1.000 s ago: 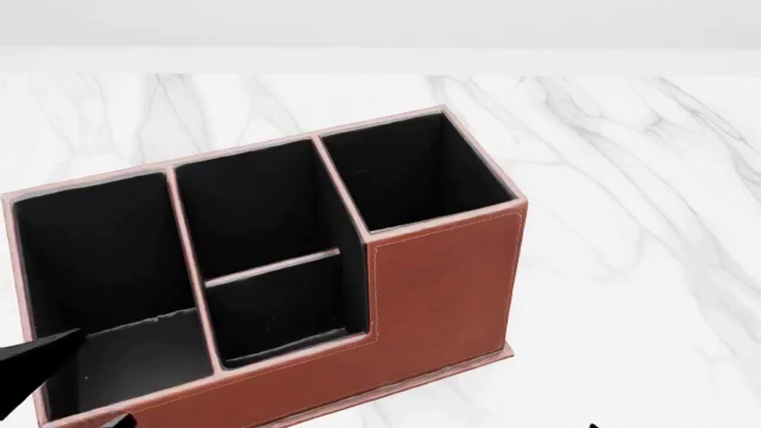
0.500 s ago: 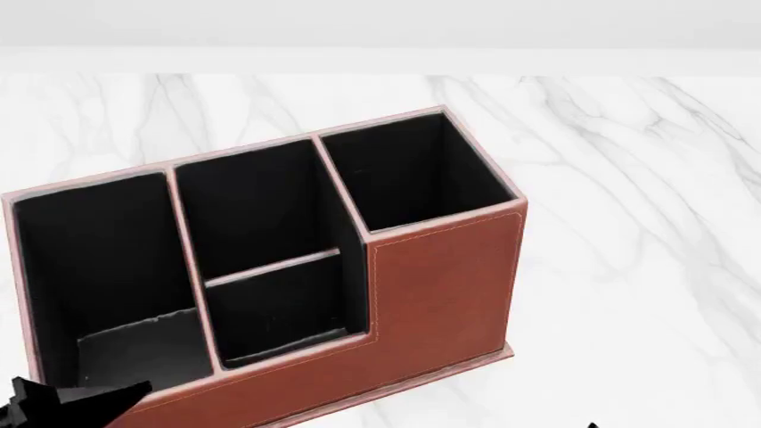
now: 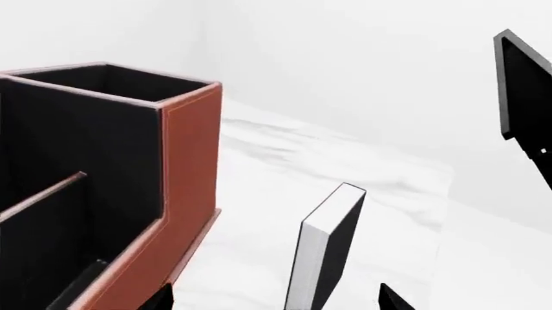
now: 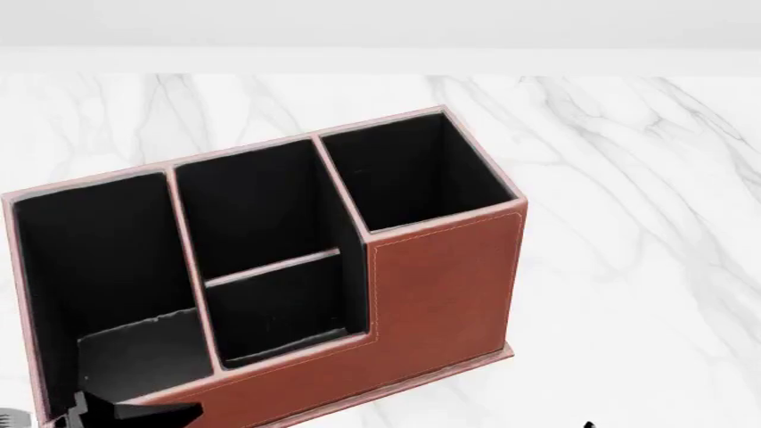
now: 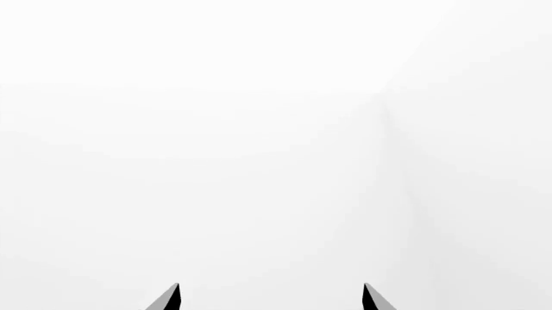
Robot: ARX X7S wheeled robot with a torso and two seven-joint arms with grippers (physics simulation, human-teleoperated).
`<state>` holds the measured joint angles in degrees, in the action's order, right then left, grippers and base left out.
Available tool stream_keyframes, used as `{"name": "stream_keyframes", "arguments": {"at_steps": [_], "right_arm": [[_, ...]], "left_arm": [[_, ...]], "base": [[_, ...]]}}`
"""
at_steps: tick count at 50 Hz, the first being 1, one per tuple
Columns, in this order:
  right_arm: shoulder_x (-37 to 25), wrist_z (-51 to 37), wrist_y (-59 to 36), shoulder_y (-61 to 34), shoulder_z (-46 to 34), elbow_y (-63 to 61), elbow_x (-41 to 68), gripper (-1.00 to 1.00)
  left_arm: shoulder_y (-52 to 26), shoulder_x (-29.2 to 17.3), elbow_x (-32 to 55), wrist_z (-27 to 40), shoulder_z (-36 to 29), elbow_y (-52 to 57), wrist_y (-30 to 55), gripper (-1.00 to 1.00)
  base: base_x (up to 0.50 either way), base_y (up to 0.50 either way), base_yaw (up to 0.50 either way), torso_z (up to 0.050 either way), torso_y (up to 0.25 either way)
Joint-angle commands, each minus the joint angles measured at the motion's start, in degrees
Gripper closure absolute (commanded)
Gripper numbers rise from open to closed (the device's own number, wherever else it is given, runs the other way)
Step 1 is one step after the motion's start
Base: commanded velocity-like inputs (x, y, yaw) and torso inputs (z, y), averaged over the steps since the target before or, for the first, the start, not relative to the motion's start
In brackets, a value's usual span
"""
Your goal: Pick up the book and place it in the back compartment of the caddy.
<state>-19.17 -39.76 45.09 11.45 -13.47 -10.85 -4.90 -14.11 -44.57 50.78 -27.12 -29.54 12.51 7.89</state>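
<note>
Funny how much the views disagree here: the head view has no book in it at all, just the caddy (image 4: 440,285) sitting on the marble table (image 4: 642,267) with its tall square cell at the 1 o'clock end. The left wrist view is the only one that shows the book (image 3: 332,248). It's out on the marble, clear of the caddy's tall end, standing on end with a slight lean and the white page block facing the camera. The left gripper (image 3: 274,301) has its two tips spread wide. The book shows up between them but neither one is touching it, so nothing is held. That view also catches a black slab-shaped part (image 3: 524,90) off to the side, can't tell what it is. The right wrist view is just blank white, with the right gripper (image 5: 271,298) and its tips set well apart on nothing. Compared with a second ago, the black gripper shape in the head view has slid from 9 o'clock of the caddy, over the end cell, to about 7 o'clock by the low front wall. The caddy itself hasn't budged. The back compartment (image 4: 285,312) shows only black lining. The end cell at 8 o'clock has a greyer patch low down, floor or not I can't say.
</note>
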Motion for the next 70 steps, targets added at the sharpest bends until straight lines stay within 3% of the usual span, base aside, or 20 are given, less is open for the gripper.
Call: {"name": "stream_keyframes", "arguments": {"at_steps": [1,70], "right_arm": [[-0.1,-0.2,0.0,0.0,-0.2,0.0,-0.2,-1.0],[-0.9,-1.0,0.0,-0.3,-1.3,0.2,-0.4,-1.0]], "left_arm": [[-2.2,2.2,-1.9,-0.2,-2.4,-1.0,1.9,-1.0],[-14.4,17.3,-11.9,-0.6,-11.9,-16.7,7.0,-1.0]], "base": [[0.0,0.0,0.0,0.0,0.0],[0.0,0.0,0.0,0.0,0.0]]}}
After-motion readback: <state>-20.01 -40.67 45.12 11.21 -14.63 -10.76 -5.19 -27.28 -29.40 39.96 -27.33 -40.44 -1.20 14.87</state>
